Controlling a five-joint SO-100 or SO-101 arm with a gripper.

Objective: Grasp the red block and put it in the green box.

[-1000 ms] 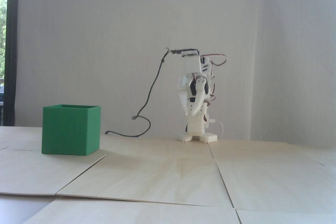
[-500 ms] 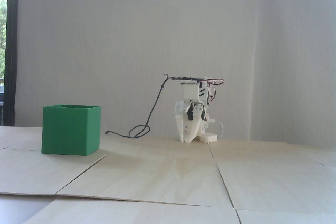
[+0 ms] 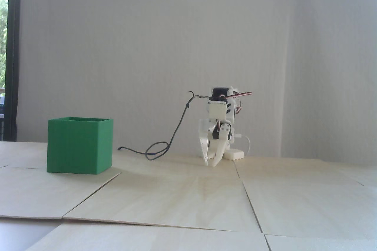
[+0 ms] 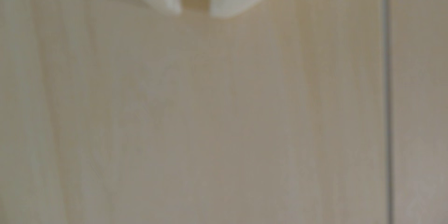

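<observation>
Oddly, the red block shows in neither view, so its bearing is unknown; the gripper (image 3: 212, 164), jaws shut and empty, hangs low with the green box (image 3: 79, 148) well left in the fixed view.

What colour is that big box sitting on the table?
Bright green: the green box shows best in the fixed view, at the left.

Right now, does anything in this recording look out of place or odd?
Yes: no red block shows in either view. The pincer points down at bare wooden table, shut and empty, well right of the green box in the fixed view. The wrist view is blurred.
</observation>
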